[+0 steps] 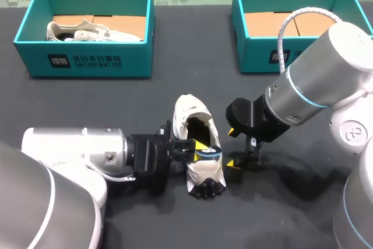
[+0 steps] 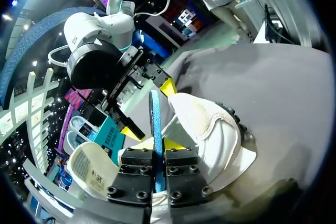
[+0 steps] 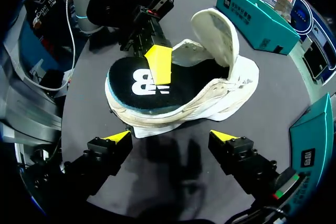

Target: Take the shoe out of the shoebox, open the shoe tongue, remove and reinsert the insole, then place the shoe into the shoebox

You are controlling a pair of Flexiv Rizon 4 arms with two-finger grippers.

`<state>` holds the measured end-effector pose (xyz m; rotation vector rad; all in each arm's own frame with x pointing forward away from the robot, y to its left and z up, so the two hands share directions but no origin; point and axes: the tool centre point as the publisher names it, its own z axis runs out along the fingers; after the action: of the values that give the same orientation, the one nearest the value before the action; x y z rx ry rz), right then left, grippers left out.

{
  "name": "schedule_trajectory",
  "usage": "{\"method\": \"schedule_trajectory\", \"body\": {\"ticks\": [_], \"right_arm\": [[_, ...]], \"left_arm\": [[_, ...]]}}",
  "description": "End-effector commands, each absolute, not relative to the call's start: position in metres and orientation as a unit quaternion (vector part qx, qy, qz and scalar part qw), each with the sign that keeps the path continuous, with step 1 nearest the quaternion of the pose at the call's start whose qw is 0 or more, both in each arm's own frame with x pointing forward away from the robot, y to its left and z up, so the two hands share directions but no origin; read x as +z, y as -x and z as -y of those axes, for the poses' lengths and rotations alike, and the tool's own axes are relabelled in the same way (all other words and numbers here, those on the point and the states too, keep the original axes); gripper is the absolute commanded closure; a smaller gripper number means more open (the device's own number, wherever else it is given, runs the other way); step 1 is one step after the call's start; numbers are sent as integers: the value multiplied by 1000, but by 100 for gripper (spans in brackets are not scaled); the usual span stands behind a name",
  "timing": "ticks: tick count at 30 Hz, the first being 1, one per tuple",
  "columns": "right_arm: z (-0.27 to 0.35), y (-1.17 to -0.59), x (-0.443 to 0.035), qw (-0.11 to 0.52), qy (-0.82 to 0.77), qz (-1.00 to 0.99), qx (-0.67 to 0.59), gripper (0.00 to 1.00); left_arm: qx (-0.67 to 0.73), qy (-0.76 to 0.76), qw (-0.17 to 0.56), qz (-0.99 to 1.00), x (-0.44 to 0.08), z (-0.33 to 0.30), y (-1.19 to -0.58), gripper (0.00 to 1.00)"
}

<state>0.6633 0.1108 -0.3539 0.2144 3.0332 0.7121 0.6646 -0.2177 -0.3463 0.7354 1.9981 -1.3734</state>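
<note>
A white shoe [image 1: 198, 138] lies mid-table with its tongue [image 3: 218, 35] folded back. Its dark insole [image 3: 142, 87], blue at the edge [image 2: 154, 119], sits at the heel opening, raised over the collar. My left gripper [image 1: 195, 150] comes in from the left and is shut on the insole's heel end [image 2: 156, 145]. My right gripper [image 1: 242, 158] stands open just right of the shoe, low over the table, holding nothing. In the right wrist view its yellow tips [image 3: 170, 136] straddle bare table short of the shoe's side [image 3: 210, 106].
A teal shoebox [image 1: 87, 62] at the back left holds another white shoe [image 1: 87, 32]. A second teal shoebox [image 1: 262, 53] at the back right shows only its cardboard floor. The table top is dark grey.
</note>
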Motion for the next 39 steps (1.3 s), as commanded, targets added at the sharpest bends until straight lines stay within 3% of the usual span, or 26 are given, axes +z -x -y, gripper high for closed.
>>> {"method": "schedule_trajectory", "body": {"ticks": [1,3,5,7,13,23,25,27,39], "right_arm": [[-110,-662,-355,10,-69,-971,228,0],[-110,-662,-355,10,-69,-971,228,0],[-110,-662,-355,10,-69,-971,228,0],[-110,-662,-355,10,-69,-971,228,0],[-110,-662,-355,10,-69,-971,228,0],[-110,-662,-355,10,-69,-971,228,0],[-110,-662,-355,10,-69,-971,228,0],[-110,-662,-355,10,-69,-971,228,0],[-110,-662,-355,10,-69,-971,228,0]], "left_arm": [[-515,-271,300,-756,-351,225,-667,100],[-526,-266,294,-753,-348,224,-666,100],[-533,-264,289,-750,-344,224,-664,81],[-536,-264,287,-749,-340,224,-661,71],[-549,-266,288,-738,-328,224,-654,65],[-560,-279,289,-725,-316,227,-644,68],[-560,-280,286,-725,-317,228,-643,75],[-557,-284,282,-728,-320,228,-643,100],[-522,-299,280,-748,-351,225,-658,100]]}}
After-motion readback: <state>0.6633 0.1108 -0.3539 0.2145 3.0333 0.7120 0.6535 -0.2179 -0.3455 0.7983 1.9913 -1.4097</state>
